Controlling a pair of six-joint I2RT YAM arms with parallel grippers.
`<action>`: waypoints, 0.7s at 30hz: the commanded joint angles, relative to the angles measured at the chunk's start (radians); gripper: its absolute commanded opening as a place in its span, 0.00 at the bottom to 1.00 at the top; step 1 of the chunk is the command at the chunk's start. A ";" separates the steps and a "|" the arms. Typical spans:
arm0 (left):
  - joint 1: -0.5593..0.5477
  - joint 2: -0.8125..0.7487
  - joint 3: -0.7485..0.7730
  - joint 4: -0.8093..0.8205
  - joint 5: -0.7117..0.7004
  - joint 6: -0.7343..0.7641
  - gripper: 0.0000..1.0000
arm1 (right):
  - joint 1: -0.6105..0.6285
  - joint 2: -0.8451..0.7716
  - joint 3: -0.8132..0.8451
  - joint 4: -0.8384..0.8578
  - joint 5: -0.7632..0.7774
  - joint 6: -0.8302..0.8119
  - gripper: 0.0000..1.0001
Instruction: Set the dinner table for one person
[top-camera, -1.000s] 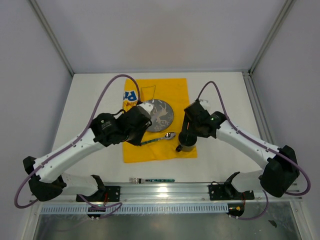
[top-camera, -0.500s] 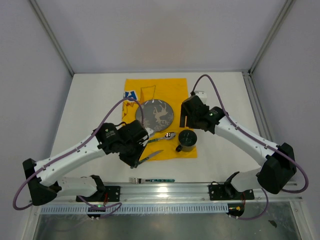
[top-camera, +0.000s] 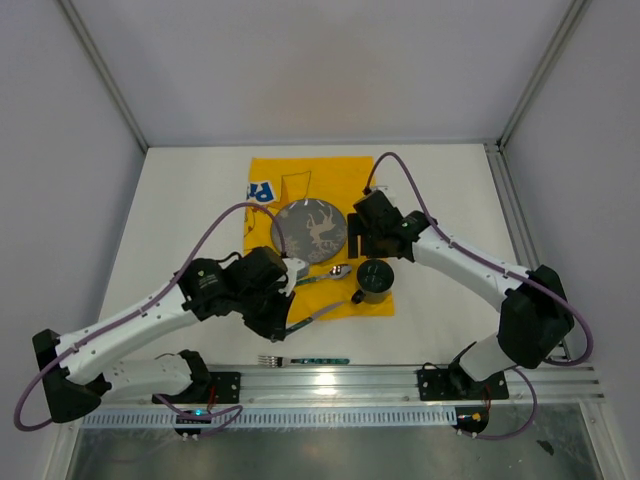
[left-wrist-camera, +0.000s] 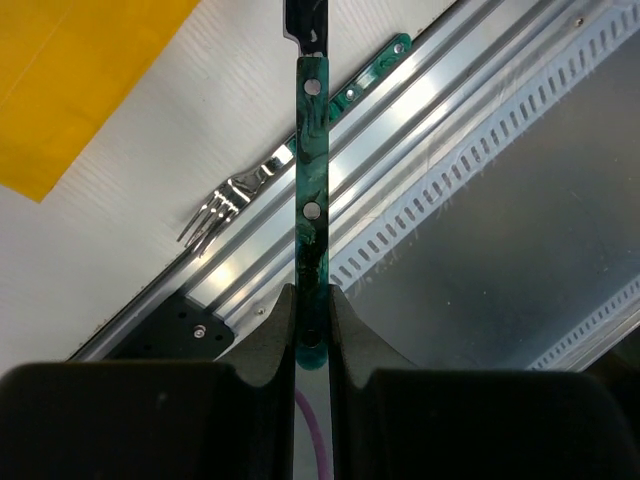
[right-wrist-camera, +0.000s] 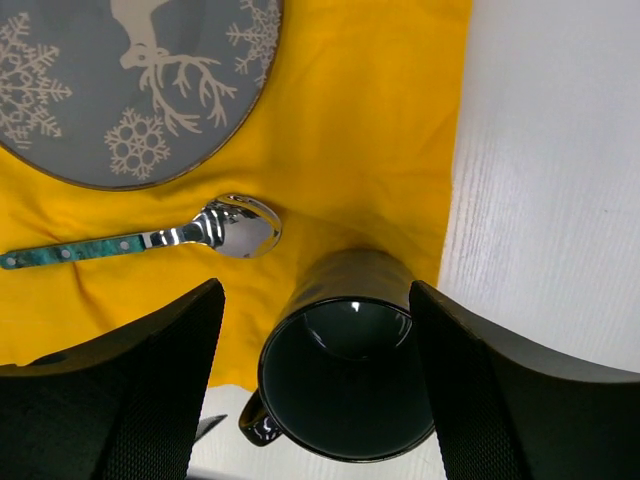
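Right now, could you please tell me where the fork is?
In the top view, the fork lies left of centre along the near edge of the table, between the cloth and the rail.

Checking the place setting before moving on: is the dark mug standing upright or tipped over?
Upright. The mug shows its round open mouth straight up toward the right wrist camera, handle out sideways.

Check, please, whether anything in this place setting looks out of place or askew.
The fork lies off the yellow cloth, alone by the metal rail at the table's near edge, away from the plate, spoon and mug.
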 joint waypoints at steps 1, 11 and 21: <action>0.001 -0.059 0.008 0.038 0.037 -0.007 0.00 | -0.004 -0.001 0.022 0.072 -0.052 -0.028 0.79; 0.001 -0.090 0.116 -0.100 0.006 0.031 0.00 | -0.009 0.017 0.132 -0.017 -0.156 -0.042 0.80; 0.001 -0.079 0.103 -0.079 0.020 0.062 0.00 | -0.014 -0.191 0.195 -0.049 -0.696 -0.328 0.85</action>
